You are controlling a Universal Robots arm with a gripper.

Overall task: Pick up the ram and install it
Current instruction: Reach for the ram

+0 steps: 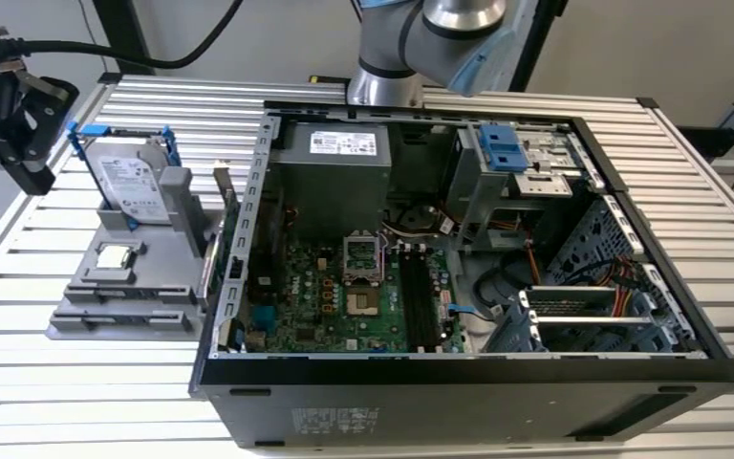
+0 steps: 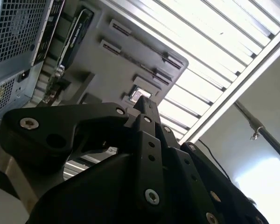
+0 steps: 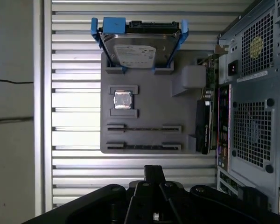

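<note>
The ram (image 3: 143, 127) is sitting on its long edge in the grey tray's (image 3: 186, 116) groove farther from my claw (image 3: 154, 171). I am seeing it only as a thin, brownish-dark line running crosswise to me. It is lying below and ahead of my claw, well apart from it and untouched. Its flat faces are hiding from me.

— What can't you make out from there?
— My claw (image 3: 154, 171) runs off the frame edge in the first wrist view. Beyond its tip, the gray holder (image 3: 144, 93) has thin strips (image 3: 143, 128) in its slots, too slim for me to identify. Off to one side, a dark stick (image 3: 203, 126) against the cropped computer case (image 3: 252, 93) sits edge-on.
</note>
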